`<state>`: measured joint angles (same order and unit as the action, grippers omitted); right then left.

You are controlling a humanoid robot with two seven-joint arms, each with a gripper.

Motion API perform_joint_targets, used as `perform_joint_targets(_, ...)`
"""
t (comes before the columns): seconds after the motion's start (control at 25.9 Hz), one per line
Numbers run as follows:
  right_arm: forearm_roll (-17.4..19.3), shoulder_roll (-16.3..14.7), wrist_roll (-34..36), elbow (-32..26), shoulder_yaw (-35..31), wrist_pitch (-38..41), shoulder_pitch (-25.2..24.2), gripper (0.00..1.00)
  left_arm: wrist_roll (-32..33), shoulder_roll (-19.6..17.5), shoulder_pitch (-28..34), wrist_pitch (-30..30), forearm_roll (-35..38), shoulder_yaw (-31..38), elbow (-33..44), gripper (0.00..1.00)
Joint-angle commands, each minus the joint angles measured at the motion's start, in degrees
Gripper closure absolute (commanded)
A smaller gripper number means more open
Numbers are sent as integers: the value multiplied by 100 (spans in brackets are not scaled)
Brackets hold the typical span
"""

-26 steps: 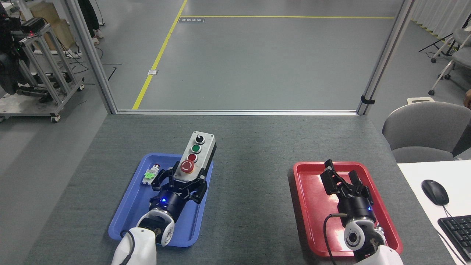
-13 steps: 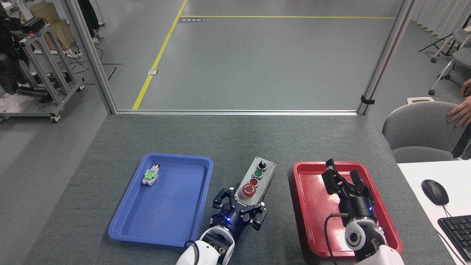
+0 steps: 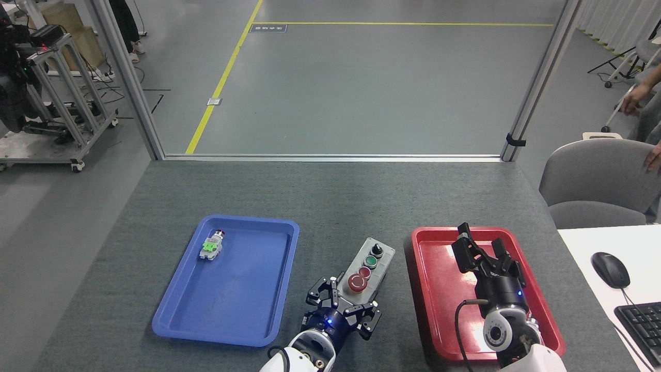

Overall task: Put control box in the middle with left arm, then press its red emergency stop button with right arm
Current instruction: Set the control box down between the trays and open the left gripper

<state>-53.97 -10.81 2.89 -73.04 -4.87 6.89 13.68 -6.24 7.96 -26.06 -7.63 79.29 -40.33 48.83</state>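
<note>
The light-grey control box (image 3: 373,262) lies on the bare dark-grey tabletop (image 3: 341,206) between the two trays, angled with its knob end far right. Its big red emergency stop button (image 3: 357,282) is at the near end, facing up. My left gripper (image 3: 343,305) comes in from below, its black fingers (image 3: 321,293) spread open at the box's near end. My right gripper (image 3: 481,252) hovers over the red tray (image 3: 439,310) with its fingers spread and nothing between them.
The blue tray (image 3: 232,294) on the left holds a small silver-and-green push-button (image 3: 211,246). A grey chair (image 3: 594,181) stands at the table's right, with a person's hands (image 3: 631,101) by it. A white desk carries a mouse (image 3: 610,269) and a keyboard (image 3: 643,320).
My left gripper carried the control box out of the blue tray, rightward and nearer, to the tabletop between the trays. The right gripper stayed put. The person's hands moved by the chair.
</note>
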Motion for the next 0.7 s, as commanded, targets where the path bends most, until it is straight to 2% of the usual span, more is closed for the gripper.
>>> perform_joint_targets(0.0, -25, 9, 1, 0, 3, -3, 3, 1, -8, -14, 39, -72, 8, -1, 47, 10)
perform_joint_targets(0.04, -34, 0, 1, 0, 3, -3, 3, 1, -17, -14, 48, -142, 8, -1, 74, 4)
perform_joint_targets(0.12, -43, 0, 1, 0, 3, -3, 3, 1, -52, -22, 74, -256, -45, 17, 205, 2)
perform_joint_targets(0.23, -52, 0, 1, 0, 3, -3, 3, 2, -26, -163, 514, -265, -89, 87, 1084, 2)
perform_joint_targets(0.31, -52, 0, 1, 0, 3, -3, 3, 4, -8, -594, 953, -248, -98, 289, 2034, 2)
perform_joint_targets(0.39, -52, 0, 1, 0, 3, 5, 12, 10, 0, -1007, 1375, -195, -142, 518, 3036, 1)
perform_joint_targets(0.43, -52, 0, 10, 0, 3, 5, 12, 16, 0, -1139, 1568, -186, -159, 606, 3484, 1)
perform_joint_targets(0.54, -52, -44, 18, 9, 12, 84, 152, 51, -8, -1473, 1841, -186, -203, 957, 4371, 1)
perform_joint_targets(0.66, -201, -88, 106, 18, 135, 269, 302, 97, -8, -1490, 1779, -168, -221, 1396, 4477, 1)
